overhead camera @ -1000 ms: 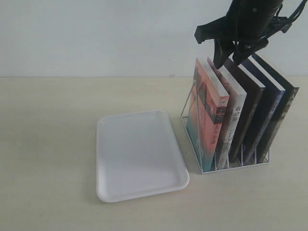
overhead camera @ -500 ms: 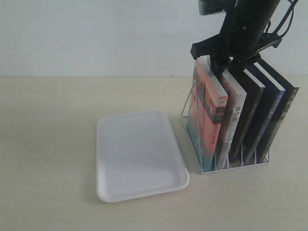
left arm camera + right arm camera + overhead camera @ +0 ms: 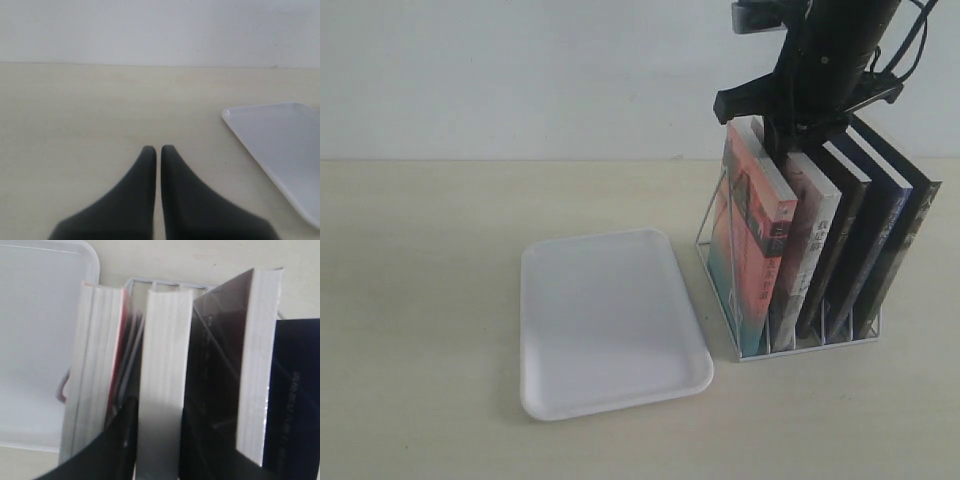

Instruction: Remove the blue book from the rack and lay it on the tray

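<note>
The wire rack (image 3: pixel 713 250) holds several leaning books. The blue book (image 3: pixel 876 225) stands fourth from the left, showing a navy spine; its dark cover (image 3: pixel 296 390) shows no moon from here. My right gripper (image 3: pixel 788 148) is down on the book tops, closed on a book. Its fingers straddle the white page edges of the pale-spined second book (image 3: pixel 165 355), two slots left of the blue one. The white tray (image 3: pixel 610 320) lies flat to the left of the rack. My left gripper (image 3: pixel 158 149) hovers shut and holds nothing, over bare table beside the tray (image 3: pixel 285 145).
A coral-covered book (image 3: pixel 752 230) fills the first slot, a dark brown one (image 3: pixel 840 220) the third and a black one (image 3: pixel 918 215) the last. A pale wall runs behind the beige table (image 3: pixel 420 300). The tray's corner (image 3: pixel 35 340) lies left of the rack's wire (image 3: pixel 165 285).
My right gripper has dropped from above the books and shifted slightly left, so its fingers now reach down around the second book's top. The second book has tipped slightly right; the other books, rack and tray have not moved.
</note>
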Motion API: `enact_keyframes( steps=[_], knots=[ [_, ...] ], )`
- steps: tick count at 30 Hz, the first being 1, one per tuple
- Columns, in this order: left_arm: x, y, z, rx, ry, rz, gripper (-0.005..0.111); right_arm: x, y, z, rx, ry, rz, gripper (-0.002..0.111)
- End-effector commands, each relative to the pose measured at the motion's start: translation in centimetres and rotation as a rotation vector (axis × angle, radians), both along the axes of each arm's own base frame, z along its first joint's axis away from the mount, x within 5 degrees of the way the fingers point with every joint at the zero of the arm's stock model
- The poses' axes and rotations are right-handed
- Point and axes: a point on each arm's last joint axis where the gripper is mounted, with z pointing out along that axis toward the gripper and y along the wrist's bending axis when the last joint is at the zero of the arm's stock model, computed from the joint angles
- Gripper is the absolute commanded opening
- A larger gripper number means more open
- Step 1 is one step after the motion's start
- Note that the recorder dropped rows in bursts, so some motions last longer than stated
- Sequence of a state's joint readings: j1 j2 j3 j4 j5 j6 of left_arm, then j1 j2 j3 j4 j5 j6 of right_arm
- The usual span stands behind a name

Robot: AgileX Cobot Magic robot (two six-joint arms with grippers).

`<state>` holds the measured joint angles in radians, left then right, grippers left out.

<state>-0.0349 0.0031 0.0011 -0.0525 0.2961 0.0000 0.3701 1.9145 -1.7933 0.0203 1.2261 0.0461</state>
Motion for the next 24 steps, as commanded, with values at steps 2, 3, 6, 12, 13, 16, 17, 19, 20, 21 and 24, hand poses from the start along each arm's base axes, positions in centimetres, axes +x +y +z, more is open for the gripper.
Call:
enact_keyframes(
  steps=[2, 3, 6, 12, 13, 16, 17, 19, 20, 21, 24],
  knots=[
    [0.0, 0.0, 0.1, -0.012, -0.008, 0.001, 0.004, -0.9, -0.4, 2.3, 0.014, -0.063, 0.002, 0.0],
    [0.0, 0.0, 0.1, -0.012, -0.008, 0.001, 0.004, -1.2, -0.6, 3.0, 0.019, -0.078, 0.002, 0.0],
    [0.0, 0.0, 0.1, -0.012, -0.008, 0.001, 0.004, -2.2, -0.9, 4.8, 0.036, -0.122, 0.002, 0.0],
    [0.0, 0.0, 0.1, -0.012, -0.008, 0.001, 0.004, -4.1, -1.7, 8.0, 0.068, -0.199, 0.002, 0.0],
    [0.0, 0.0, 0.1, -0.012, -0.008, 0.001, 0.004, -4.2, -1.7, 8.3, 0.071, -0.206, 0.002, 0.0],
    [0.0, 0.0, 0.1, -0.012, -0.008, 0.001, 0.004, -4.5, -1.8, 8.6, 0.075, -0.216, 0.001, 0.0],
    [0.0, 0.0, 0.1, -0.012, -0.008, 0.001, 0.004, -4.5, -1.8, 8.6, 0.075, -0.216, 0.001, 0.0],
    [0.0, 0.0, 0.1, -0.012, -0.008, 0.001, 0.004, -4.5, -1.8, 8.6, 0.075, -0.216, 0.001, 0.0],
    [0.0, 0.0, 0.1, -0.012, -0.008, 0.001, 0.004, -4.5, -1.8, 8.6, 0.075, -0.216, 0.001, 0.0],
    [0.0, 0.0, 0.1, -0.012, -0.008, 0.001, 0.004, -4.5, -1.8, 8.6, 0.075, -0.216, 0.001, 0.0],
    [0.0, 0.0, 0.1, -0.012, -0.008, 0.001, 0.004, -4.5, -1.8, 8.6, 0.075, -0.216, 0.001, 0.0]
  ],
)
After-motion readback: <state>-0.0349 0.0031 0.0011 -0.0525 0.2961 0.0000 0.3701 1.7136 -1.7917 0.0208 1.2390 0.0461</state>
